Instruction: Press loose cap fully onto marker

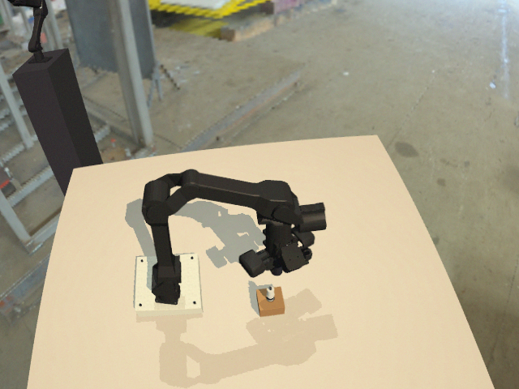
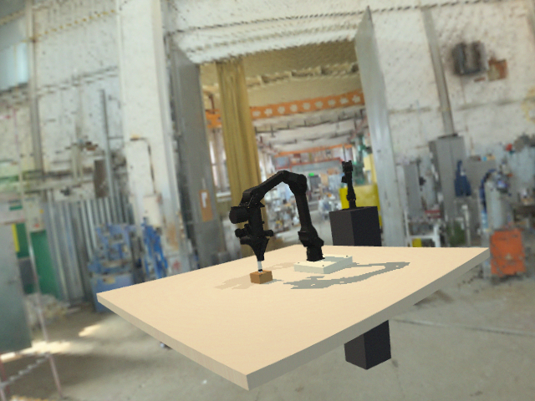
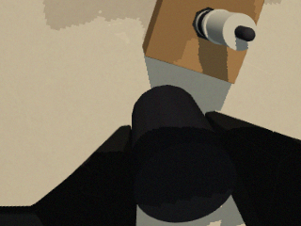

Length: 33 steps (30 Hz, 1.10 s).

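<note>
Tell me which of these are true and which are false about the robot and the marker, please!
1. The gripper is holding the dark cap. True.
2. The marker stands upright in the brown holder block. True.
3. The cap is already on the marker. False: the marker's tip is bare, and the cap is in the gripper, off to one side of the marker in the wrist view.
4. The marker is lying flat on the table. False: it stands in the block.
</note>
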{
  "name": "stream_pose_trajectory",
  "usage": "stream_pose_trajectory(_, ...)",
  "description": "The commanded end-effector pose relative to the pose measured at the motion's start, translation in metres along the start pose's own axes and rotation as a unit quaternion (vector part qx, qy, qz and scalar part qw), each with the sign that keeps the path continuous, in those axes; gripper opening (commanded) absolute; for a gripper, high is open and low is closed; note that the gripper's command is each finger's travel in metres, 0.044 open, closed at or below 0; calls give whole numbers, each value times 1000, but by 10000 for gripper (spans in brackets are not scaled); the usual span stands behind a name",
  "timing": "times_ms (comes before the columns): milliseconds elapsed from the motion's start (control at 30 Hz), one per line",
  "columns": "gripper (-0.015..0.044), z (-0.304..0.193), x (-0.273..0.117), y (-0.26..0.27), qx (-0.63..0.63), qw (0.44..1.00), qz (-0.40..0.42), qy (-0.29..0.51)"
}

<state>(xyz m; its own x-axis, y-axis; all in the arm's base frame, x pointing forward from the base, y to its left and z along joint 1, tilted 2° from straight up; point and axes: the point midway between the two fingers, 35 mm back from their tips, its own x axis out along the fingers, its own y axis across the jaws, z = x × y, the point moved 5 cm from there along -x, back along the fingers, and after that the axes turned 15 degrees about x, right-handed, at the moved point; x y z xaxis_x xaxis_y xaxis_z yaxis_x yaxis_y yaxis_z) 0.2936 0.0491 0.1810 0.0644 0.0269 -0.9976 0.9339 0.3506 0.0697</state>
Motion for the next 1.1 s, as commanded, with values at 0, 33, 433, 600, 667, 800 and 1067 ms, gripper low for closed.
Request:
stream_pose_trajectory(0,0,12,-6,-8,-3,1000,0,2)
stream_pose_trajectory(33,0,14,-7,-9,-4,1000,0,2)
stream_pose_trajectory(433,0,43,-21,-32,-5,1000,0,1)
stream_pose_trajectory(600,0,44,-17,-32,-5,1000,0,1)
stream_pose_trajectory(667,0,43,-15,-32,-5,1000,0,1)
stream_pose_trajectory(800,0,44,-13,-32,-5,1000,0,1)
stream_pose_trajectory(1067,0,44,-1,-31,-5,1000,0,1)
